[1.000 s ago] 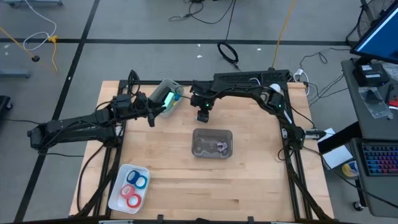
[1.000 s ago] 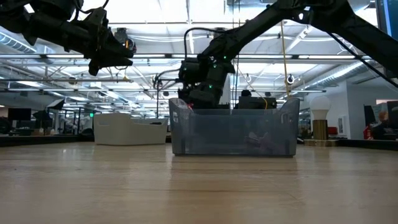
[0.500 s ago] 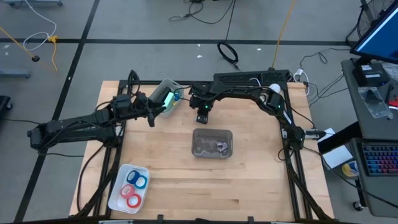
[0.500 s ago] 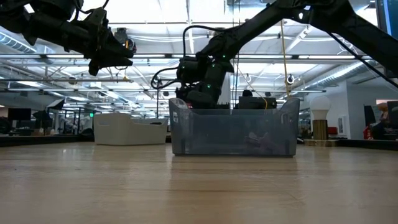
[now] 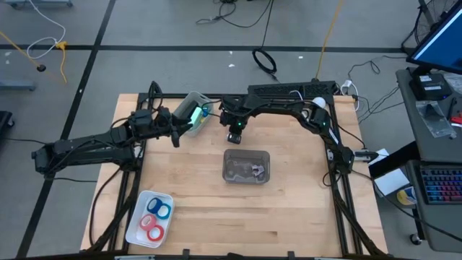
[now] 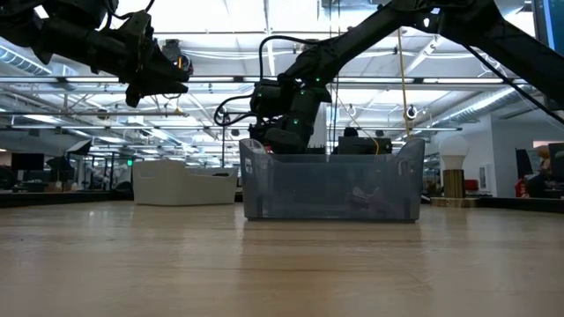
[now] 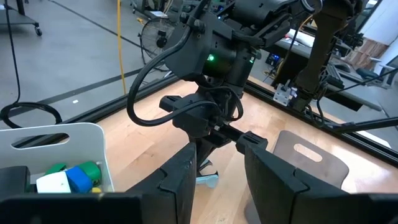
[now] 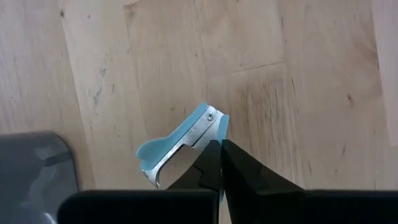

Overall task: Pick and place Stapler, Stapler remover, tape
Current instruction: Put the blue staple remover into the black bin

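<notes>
The stapler remover (image 8: 180, 149), light blue with metal jaws, lies on its side on the bare wood just beyond the far wall of the grey bin (image 5: 247, 166). My right gripper (image 8: 221, 149) points down at it with its fingers shut. My left gripper (image 7: 219, 149) hangs open and empty above the table beside the white bin (image 5: 189, 110). Red and blue tape rolls (image 5: 153, 217) lie in a white tray (image 5: 137, 232) at the near left. I cannot make out the stapler; a pale, greyish-purple item lies in the grey bin. My right gripper comes from above, its shut fingers (image 8: 211, 168) pointing down beside the stapler remover's riveted end (image 8: 211, 119). The fingers hide the part under them, so I cannot tell whether they touch or pinch it. The remover lies flat on the table (image 7: 208, 181).
The white bin holds green, blue and white blocks (image 7: 68, 177). The grey bin (image 6: 330, 185) stands mid-table. A dark frame runs along the table's left, far and right edges. Bare wood lies between the grey bin and the tray.
My right arm's wrist has stayed over the same spot beyond the grey bin.
</notes>
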{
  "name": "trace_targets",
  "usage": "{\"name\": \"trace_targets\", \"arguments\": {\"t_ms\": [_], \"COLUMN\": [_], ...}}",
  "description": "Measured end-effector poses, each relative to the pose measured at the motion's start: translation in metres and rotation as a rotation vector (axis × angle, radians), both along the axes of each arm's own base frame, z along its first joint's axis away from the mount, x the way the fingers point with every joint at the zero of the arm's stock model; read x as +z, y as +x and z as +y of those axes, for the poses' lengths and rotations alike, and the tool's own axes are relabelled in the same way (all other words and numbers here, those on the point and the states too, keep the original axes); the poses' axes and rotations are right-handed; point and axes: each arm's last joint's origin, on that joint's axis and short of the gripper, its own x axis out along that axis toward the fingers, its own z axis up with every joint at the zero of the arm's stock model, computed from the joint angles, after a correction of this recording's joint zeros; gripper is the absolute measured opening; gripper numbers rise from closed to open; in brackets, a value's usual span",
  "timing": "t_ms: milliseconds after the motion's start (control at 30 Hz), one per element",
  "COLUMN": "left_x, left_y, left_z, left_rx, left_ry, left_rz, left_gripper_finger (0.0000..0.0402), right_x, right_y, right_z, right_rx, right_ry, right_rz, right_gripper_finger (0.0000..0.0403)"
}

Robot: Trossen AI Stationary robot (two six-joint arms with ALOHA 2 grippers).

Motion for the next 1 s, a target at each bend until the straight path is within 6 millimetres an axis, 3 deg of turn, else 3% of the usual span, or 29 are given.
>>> {"name": "trace_targets", "arguments": {"t_ms": [567,1000], "left_x": [0.0,0.0], "left_y": [0.0,0.0], "left_z": [0.0,0.0], "left_rx": [0.0,-0.001], "left_ry": [0.0,0.002], "left_rz": [0.0,0.001], "left_gripper_finger": [0.0136,0.0136], "right_x": [0.002,0.039], "right_y": [0.0,-0.015], "right_z": [-0.001,-0.002], "right_rx": [-0.016,-0.025], "right_ry": [0.003,-0.007], "right_rz": [-0.007,-0.029], "right_gripper_finger": [0.0,0.0001]}}
